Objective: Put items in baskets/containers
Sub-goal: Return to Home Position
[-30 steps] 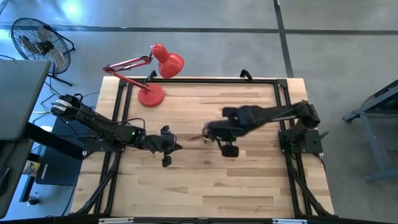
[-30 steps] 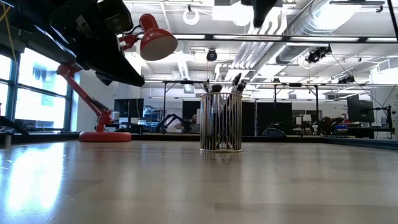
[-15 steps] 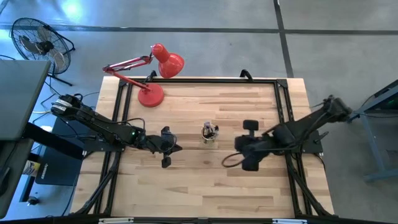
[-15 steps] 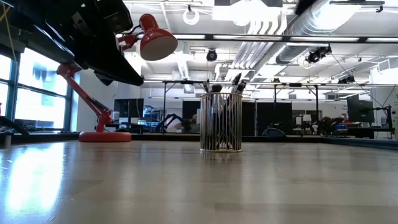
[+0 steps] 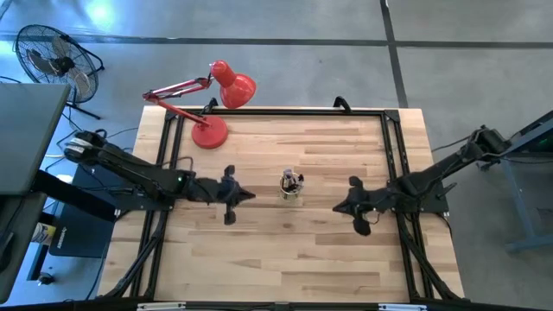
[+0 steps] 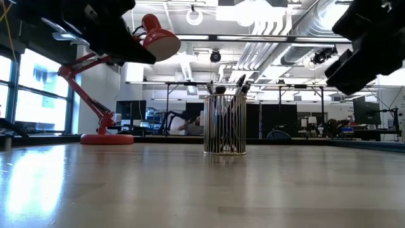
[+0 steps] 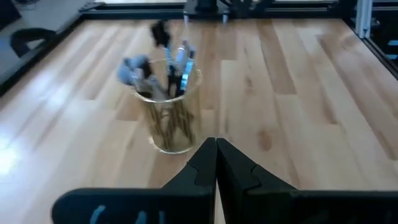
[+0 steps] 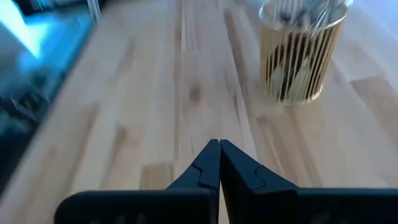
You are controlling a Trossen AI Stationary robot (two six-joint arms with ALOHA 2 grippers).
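place: robotics lab | ceiling ducts (image 6: 329, 22) | desks with monitors (image 6: 367, 113) | concrete floor (image 5: 346, 69) | floor fan (image 5: 52, 56) | framed wooden table (image 5: 285, 250)

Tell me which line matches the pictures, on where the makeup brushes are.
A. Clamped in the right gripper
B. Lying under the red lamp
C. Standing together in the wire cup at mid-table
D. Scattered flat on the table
C: the brushes stand tips-up in the wire cup at mid-table, while the left gripper and the right gripper are shut on nothing, one to each side of it.
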